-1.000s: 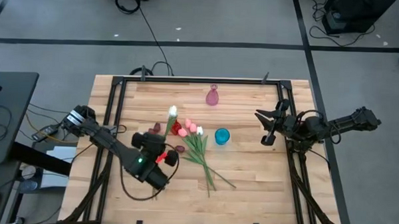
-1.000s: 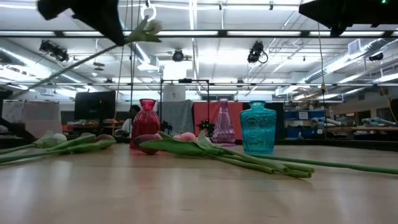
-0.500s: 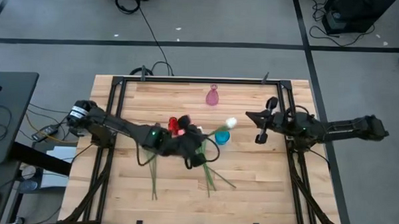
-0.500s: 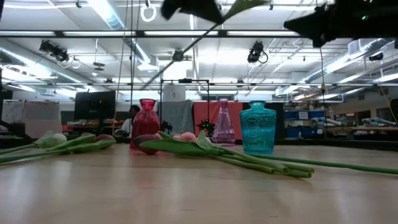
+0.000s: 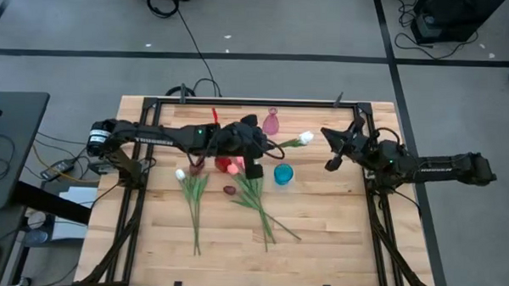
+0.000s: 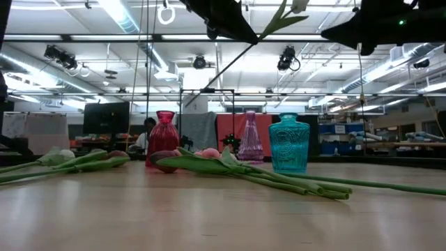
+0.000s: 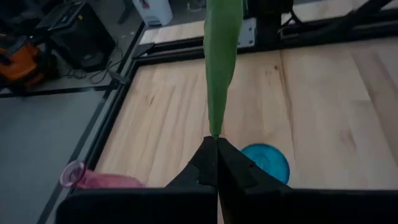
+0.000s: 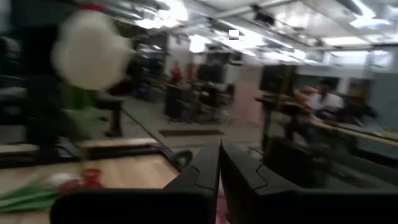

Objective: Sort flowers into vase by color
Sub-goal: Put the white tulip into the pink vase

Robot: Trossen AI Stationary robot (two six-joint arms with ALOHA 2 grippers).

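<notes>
**A:** What is closest to you on the tabletop (image 5: pixel 337 222)?

**B:** I see two bunches of flowers lying flat. One bunch (image 5: pixel 193 200) is on the left, and it has a white head. The other bunch (image 5: pixel 258 201) is in the middle, with its long green stems pointing to the near edge. A dark red head (image 5: pixel 229 190) lies between the two bunches.

**A:** And behind them?

**B:** The red vase (image 5: pixel 222 164) and the blue vase (image 5: pixel 283 174) stand there. Some pink heads (image 5: pixel 239 165) lie between the two vases. The pink vase (image 5: pixel 271 122) stands farther back, near the far edge.

**A:** Where is the flower I picked?

**B:** My left arm reaches in from the left side, past the red vase. Its left fingers (image 7: pixel 216 146) are clenched tight on the green stem of the white flower (image 5: pixel 306 138). The flower is up in the air and leans to the right. Its head hangs just past the pink vase, close to my right arm.

**A:** What about the right arm?

**B:** It reaches in from the right edge, up off the tabletop. Its right fingers (image 8: pixel 219 148) are pressed together with nothing in them. They point at the white head.
</notes>
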